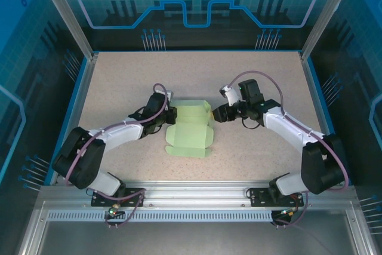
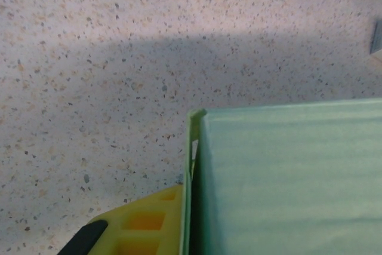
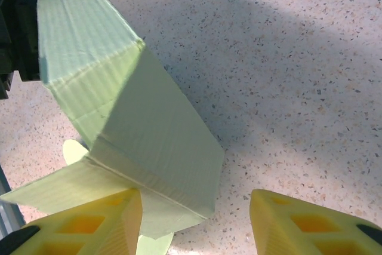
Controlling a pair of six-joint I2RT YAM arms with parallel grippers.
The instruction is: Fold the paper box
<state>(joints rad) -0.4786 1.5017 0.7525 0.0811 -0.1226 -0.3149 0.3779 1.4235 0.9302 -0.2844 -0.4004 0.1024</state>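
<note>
Paper box [image 1: 188, 131], pale green and partly folded, lies in the middle of the table [image 1: 119, 82] between both grippers. Left gripper [image 1: 172, 115] is pinched closed on its upturned left flap. Right gripper [image 1: 218, 113] sits at the right edge, fingers [image 3: 310, 222] spread apart, gripping nothing.

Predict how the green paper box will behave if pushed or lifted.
Probably floppy: the paper box is thin card, bending along its creases. Likely light, so a push may slide it across the table. Its thin edge suggests that a hard squeeze would crumple it.
</note>
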